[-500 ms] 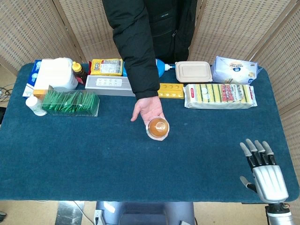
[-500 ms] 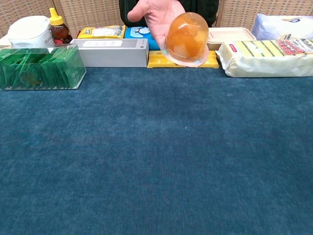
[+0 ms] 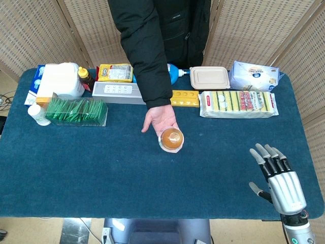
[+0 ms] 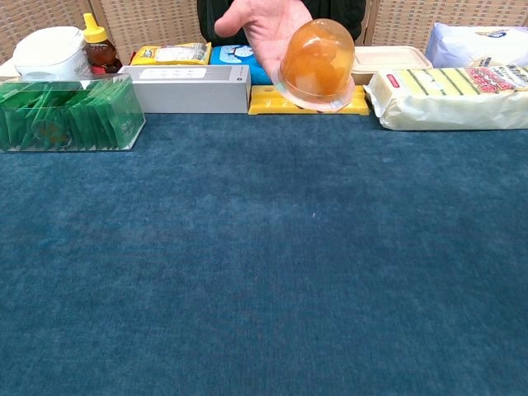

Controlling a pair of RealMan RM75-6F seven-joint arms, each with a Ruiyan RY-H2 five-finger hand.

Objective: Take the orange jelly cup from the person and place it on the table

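The orange jelly cup (image 3: 171, 138) rests upside down on the person's open palm (image 3: 158, 121) above the middle of the table; the chest view shows the same jelly cup (image 4: 316, 63) held up near the top centre. My right hand (image 3: 278, 180) hovers over the table's front right corner, fingers spread and holding nothing, well to the right of the cup. The chest view does not show it. My left hand appears in neither view.
Along the far edge stand a green sachet box (image 3: 77, 111), a grey bar (image 3: 119, 92), a yellow tray (image 3: 185, 97), a sponge pack (image 3: 237, 103), a tissue pack (image 3: 255, 75), a lidded container (image 3: 209, 78) and bottles (image 3: 85, 77). The blue cloth (image 3: 101, 168) covers the table.
My right hand has moved up and slightly left, further onto the table. The person's hand still holds the jelly cup in the same place.
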